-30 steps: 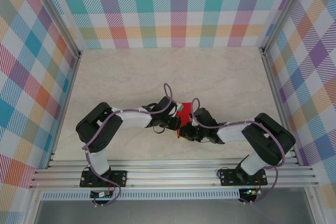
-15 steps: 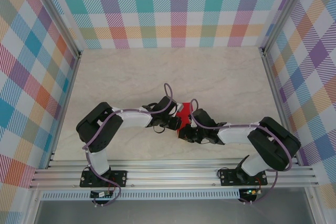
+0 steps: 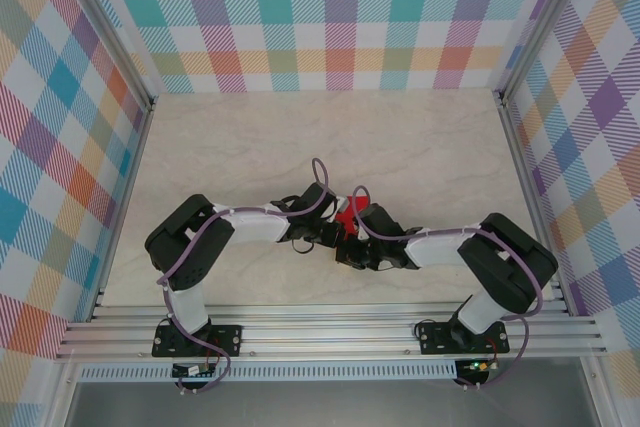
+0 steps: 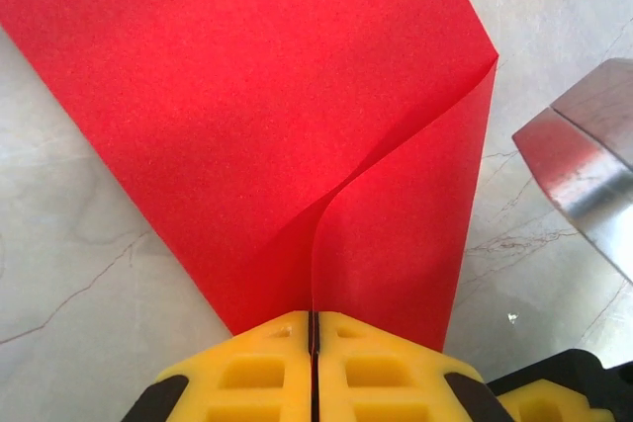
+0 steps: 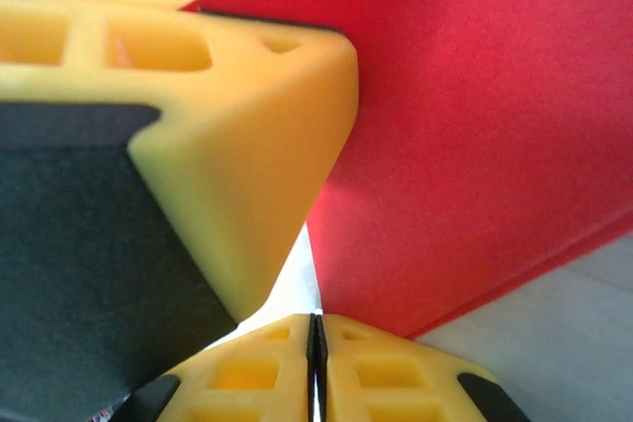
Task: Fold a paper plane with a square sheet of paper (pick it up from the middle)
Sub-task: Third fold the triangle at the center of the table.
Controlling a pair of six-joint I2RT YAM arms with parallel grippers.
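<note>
The red sheet of paper (image 3: 348,211) is folded and sits mid-table between my two grippers. In the left wrist view the paper (image 4: 267,116) fans out away from the camera with a raised crease running into my left gripper (image 4: 315,319), which is shut on that crease. My left gripper (image 3: 336,231) sits at the paper's left side. My right gripper (image 5: 315,321) is slightly open, and the paper's (image 5: 475,135) lower corner meets its tips; I cannot tell if it is pinched. The left gripper's yellow finger (image 5: 237,135) stands close at the left there.
Aluminium rails (image 3: 330,332) run along the near table edge, and checked walls (image 3: 340,17) close the back and sides. The right arm's metal part (image 4: 584,165) hangs beside the paper. Both grippers crowd together at mid-table (image 3: 350,242).
My right gripper has slid left, up against the left gripper, and covers more of the paper. The left arm has stayed where it was, still gripping the crease.
</note>
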